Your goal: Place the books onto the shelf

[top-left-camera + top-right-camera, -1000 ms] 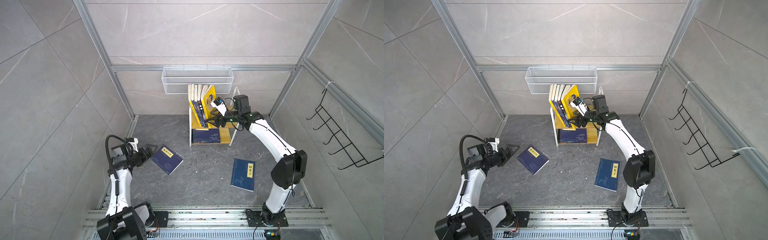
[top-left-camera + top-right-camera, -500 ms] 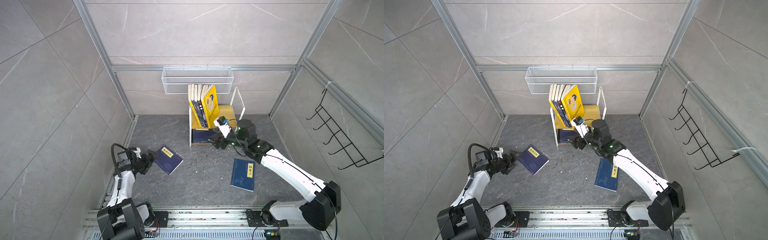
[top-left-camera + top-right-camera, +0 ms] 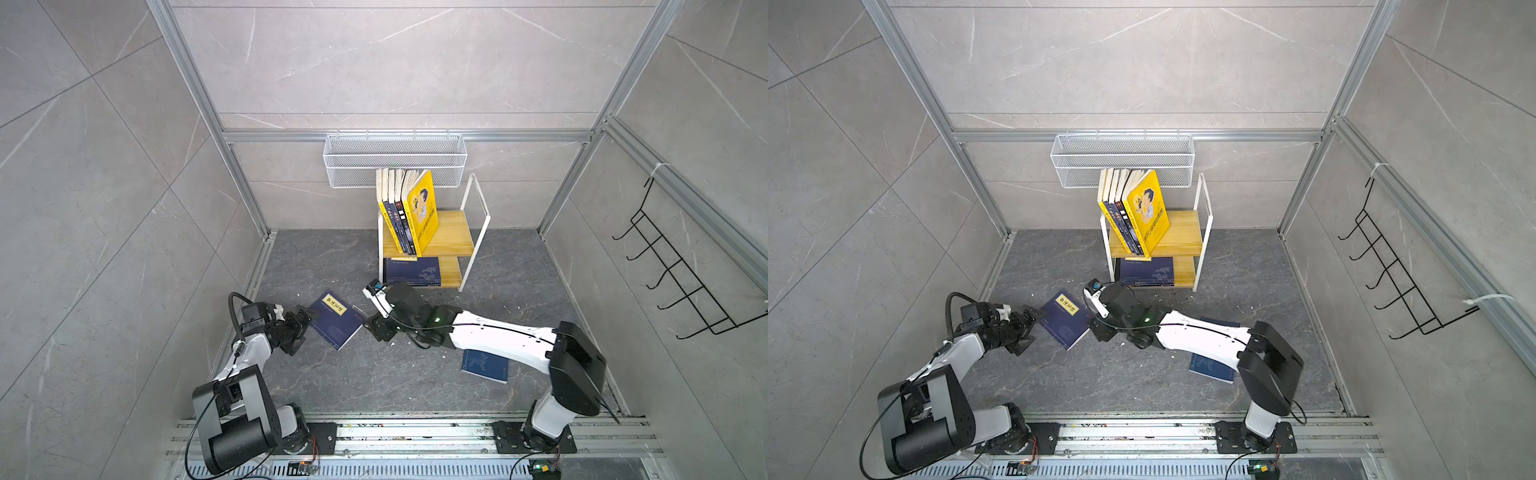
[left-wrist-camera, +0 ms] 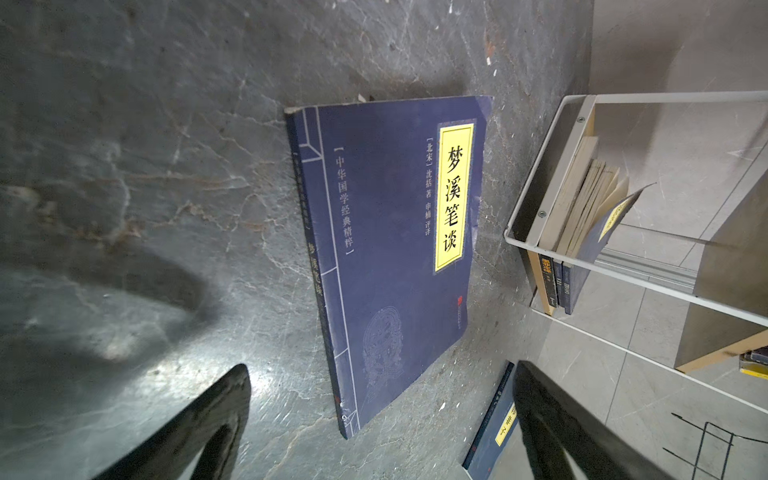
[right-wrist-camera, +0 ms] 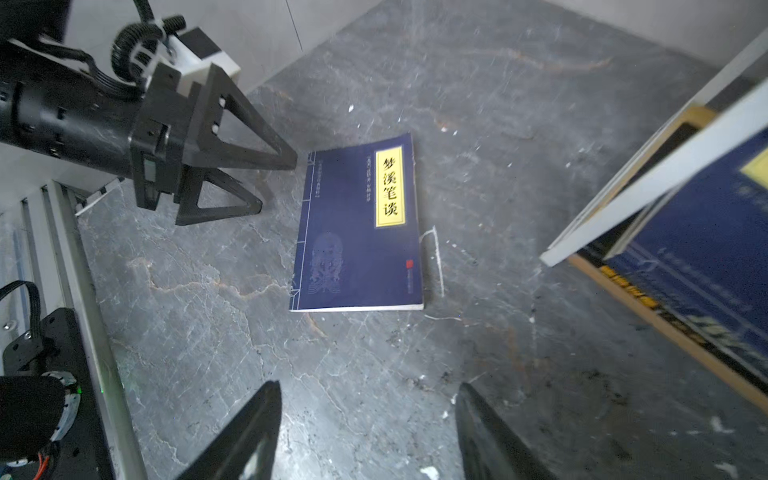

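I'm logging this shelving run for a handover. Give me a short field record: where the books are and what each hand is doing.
loose books: two on the floor
navy book: flat, cover up, between the two hands
second navy book: flat, partly under the right arm
shelf upper board: standing books, leaning
shelf lower board: flat navy book
left hand: open, empty, close to the navy book's corner
right hand: open, empty, facing the same book
task: unfinished
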`<action>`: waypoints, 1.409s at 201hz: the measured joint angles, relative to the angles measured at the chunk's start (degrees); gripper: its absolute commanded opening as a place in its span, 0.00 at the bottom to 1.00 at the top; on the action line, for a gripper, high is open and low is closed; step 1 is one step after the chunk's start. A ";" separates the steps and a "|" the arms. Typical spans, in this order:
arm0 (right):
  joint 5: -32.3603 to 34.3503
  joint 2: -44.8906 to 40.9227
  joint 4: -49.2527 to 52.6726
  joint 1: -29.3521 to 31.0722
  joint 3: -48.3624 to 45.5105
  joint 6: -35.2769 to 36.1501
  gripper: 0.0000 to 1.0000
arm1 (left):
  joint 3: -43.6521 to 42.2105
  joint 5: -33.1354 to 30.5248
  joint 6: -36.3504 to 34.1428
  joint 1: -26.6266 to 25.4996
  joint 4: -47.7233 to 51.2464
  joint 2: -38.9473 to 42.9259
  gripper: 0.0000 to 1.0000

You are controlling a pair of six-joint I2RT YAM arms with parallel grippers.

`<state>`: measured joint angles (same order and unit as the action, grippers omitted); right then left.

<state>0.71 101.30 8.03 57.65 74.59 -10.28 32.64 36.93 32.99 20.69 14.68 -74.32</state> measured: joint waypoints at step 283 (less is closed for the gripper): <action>-17.70 44.37 27.10 -7.04 51.30 -11.87 0.50 | 10.25 0.66 -1.77 -2.71 7.98 -17.22 0.58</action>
<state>-16.99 145.67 35.14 50.61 125.89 -22.15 42.89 37.58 31.22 17.98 22.65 -91.55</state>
